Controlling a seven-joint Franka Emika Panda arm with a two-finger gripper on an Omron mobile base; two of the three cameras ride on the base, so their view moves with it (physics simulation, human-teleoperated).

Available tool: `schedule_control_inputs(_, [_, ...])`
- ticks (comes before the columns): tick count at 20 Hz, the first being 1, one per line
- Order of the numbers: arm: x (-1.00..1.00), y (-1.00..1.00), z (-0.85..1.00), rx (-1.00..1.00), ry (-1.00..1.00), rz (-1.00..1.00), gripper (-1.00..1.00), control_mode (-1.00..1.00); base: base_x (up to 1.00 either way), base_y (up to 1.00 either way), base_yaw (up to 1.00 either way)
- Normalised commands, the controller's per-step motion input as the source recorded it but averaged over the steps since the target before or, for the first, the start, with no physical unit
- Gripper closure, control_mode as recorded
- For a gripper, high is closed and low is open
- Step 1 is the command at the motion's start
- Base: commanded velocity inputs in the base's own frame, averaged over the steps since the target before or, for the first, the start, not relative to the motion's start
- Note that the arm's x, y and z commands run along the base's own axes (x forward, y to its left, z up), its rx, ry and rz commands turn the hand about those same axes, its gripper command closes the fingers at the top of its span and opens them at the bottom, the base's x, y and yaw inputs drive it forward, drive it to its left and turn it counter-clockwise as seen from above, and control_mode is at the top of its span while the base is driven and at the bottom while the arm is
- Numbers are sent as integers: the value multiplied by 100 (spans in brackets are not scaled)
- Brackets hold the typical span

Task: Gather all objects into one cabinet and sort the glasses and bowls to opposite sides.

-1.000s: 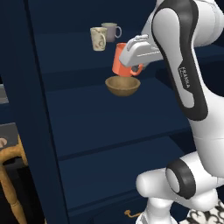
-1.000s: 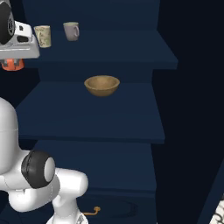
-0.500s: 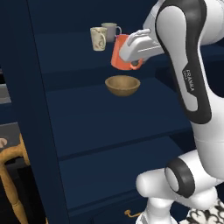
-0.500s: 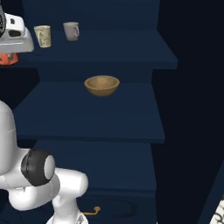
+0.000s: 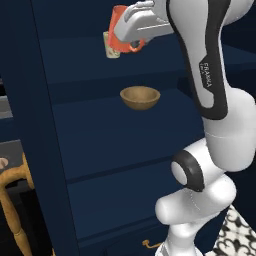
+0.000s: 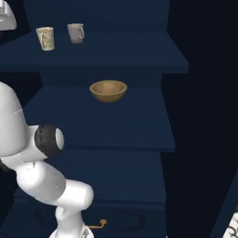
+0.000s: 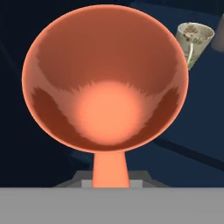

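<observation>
Up high, the gripper (image 5: 131, 36) is clamped on the orange-red cup (image 5: 120, 31), above the wooden bowl (image 5: 140, 97), just in front of the cream tumbler (image 7: 194, 37).

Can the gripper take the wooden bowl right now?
Probably not: the gripper is already shut on the orange-red cup, up by the top shelf. The wooden bowl sits alone and unblocked one shelf lower.
</observation>
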Motion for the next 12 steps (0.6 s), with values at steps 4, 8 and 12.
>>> schedule_control_inputs(4, [4, 36, -16, 0, 2, 0, 100, -100, 0, 0, 0])
schedule_control_inputs(8, [27, 44, -22, 0, 0, -3, 100, -100, 0, 0, 0])
schedule_control_inputs(12, [59, 47, -36, 0, 1, -6, 100, -100, 0, 0, 0])
